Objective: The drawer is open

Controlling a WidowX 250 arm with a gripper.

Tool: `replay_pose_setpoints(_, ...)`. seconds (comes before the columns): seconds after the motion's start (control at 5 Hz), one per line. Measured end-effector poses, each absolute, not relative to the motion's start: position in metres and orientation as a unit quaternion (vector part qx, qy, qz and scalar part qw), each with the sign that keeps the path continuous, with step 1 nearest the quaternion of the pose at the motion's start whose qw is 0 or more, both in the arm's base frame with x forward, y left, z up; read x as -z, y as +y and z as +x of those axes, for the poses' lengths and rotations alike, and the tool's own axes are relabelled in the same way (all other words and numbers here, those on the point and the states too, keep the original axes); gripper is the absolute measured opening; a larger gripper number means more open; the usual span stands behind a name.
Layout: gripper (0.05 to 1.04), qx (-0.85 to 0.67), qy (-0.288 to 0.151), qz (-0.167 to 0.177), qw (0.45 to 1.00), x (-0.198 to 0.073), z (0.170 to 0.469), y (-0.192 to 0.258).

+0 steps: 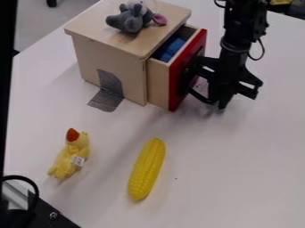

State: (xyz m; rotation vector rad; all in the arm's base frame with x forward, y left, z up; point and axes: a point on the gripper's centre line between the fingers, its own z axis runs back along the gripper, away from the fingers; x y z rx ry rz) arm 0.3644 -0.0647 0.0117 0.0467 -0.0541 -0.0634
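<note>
Am seeing the open, red-fronted drawer (177, 87) at one o'clock, the black gripper (220, 99) near two, a gray plush toy (129, 20) atop the wooden cabinet (128, 62) at eleven, yellow corn (147, 169) at six, a plush duck (71, 153) at eight.

The drawer (158, 82) I'm looking at is pale wood with a bright red front (179, 82), and it's standing open. It sticks partway out of the wooden box (89, 58), on the box's right side as I see it, with its rear end still inside. It sits level and upright, its open top facing up, and its red front stands parallel to the box's side, apart from it. Down in the gap between front and box I can see something blue (173, 47) lying inside the drawer.
</note>
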Motion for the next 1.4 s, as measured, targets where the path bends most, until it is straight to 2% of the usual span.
replay_pose_setpoints(0.4, 0.122, 0.050, -0.019, 0.011, 0.999, -0.008, 0.360, -0.087)
replay_pose_setpoints(1.4, 0.122, 0.079, -0.031, 0.019, 0.996, -0.012, 0.353, -0.096)
